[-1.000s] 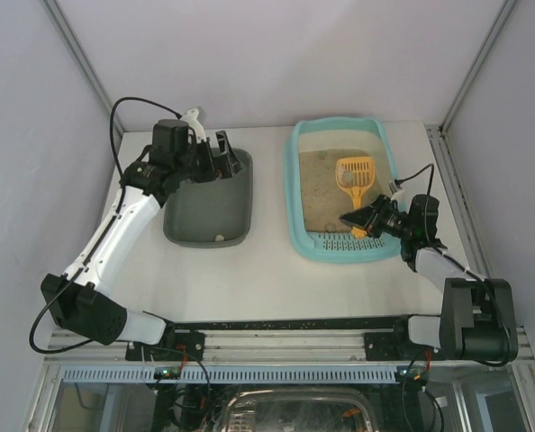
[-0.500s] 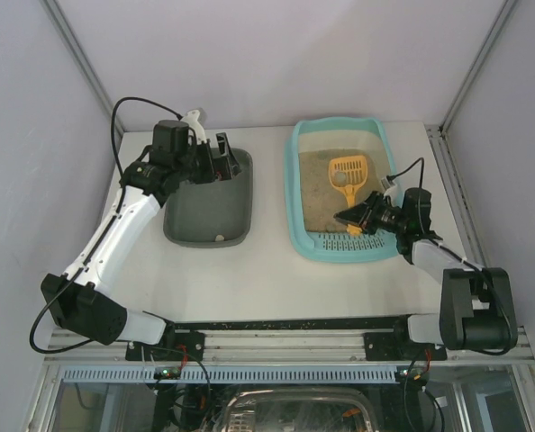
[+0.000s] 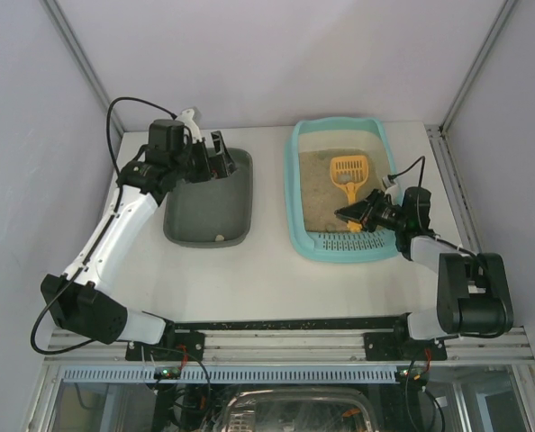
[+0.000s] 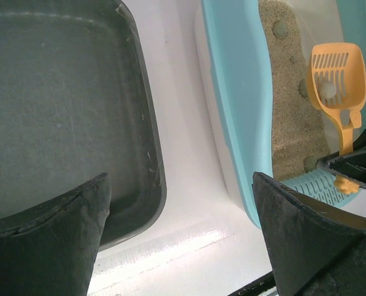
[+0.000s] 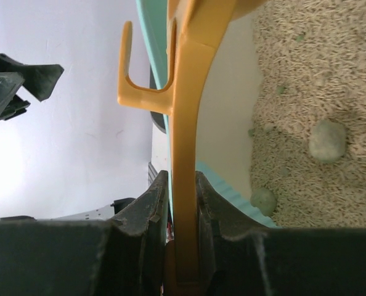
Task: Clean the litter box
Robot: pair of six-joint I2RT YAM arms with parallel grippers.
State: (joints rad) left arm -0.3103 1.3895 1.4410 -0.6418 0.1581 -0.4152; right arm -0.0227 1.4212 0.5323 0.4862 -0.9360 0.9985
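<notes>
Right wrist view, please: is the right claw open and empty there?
No, the right claw is shut on the handle of the orange scoop, with one finger pressed against each side.

No lettering, label, brand mark, number or sign can be read in any of the views. The litter box (image 3: 294, 189), the orange scoop (image 3: 350, 171) and the dark grey tub (image 3: 204, 207) show only plain, unmarked plastic wherever their surfaces can be seen.
</notes>
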